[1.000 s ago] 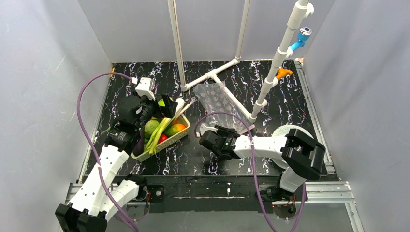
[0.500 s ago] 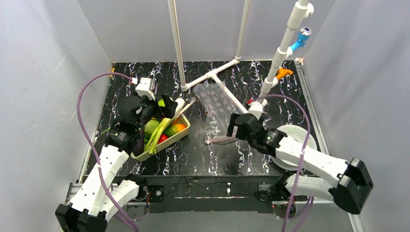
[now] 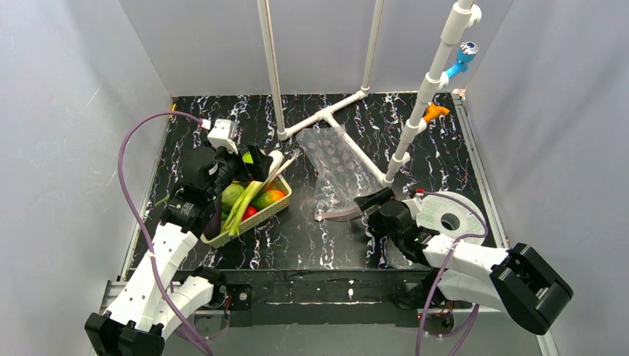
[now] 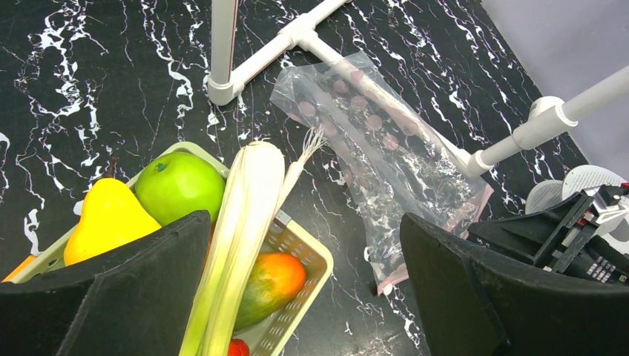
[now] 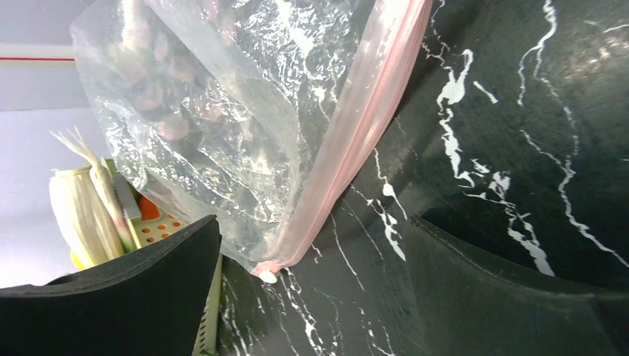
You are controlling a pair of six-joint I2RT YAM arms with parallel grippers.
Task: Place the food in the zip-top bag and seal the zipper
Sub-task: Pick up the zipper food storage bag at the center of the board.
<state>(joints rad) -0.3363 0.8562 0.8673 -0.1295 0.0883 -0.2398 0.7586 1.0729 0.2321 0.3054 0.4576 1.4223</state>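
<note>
The zip-top bag (image 3: 337, 165) lies flat and clear on the black marbled table, its far end draped over a white pipe. Its pink zipper (image 3: 339, 215) (image 5: 356, 141) runs along the near edge. My right gripper (image 3: 369, 208) (image 5: 311, 259) sits low just right of the zipper's end, open and holding nothing. The food sits in a tan basket (image 3: 276, 210): a leek (image 4: 248, 215), a green apple (image 4: 178, 185), a yellow pear (image 4: 107, 215), an orange-green mango (image 4: 271, 285) and a red piece (image 4: 237, 347). My left gripper (image 3: 236, 178) (image 4: 304, 245) hovers open over the basket.
A white pipe frame (image 3: 326, 115) stands behind the bag, and one bar runs under it. A slanted white pole (image 3: 426, 89) carries orange and blue clips. A white round disc (image 3: 449, 219) lies right of my right gripper. Grey walls close in on both sides.
My right arm swung from the left of the bag's near end to its right side and its jaws opened. The zipper edge now lies uncovered. The left arm has not moved.
</note>
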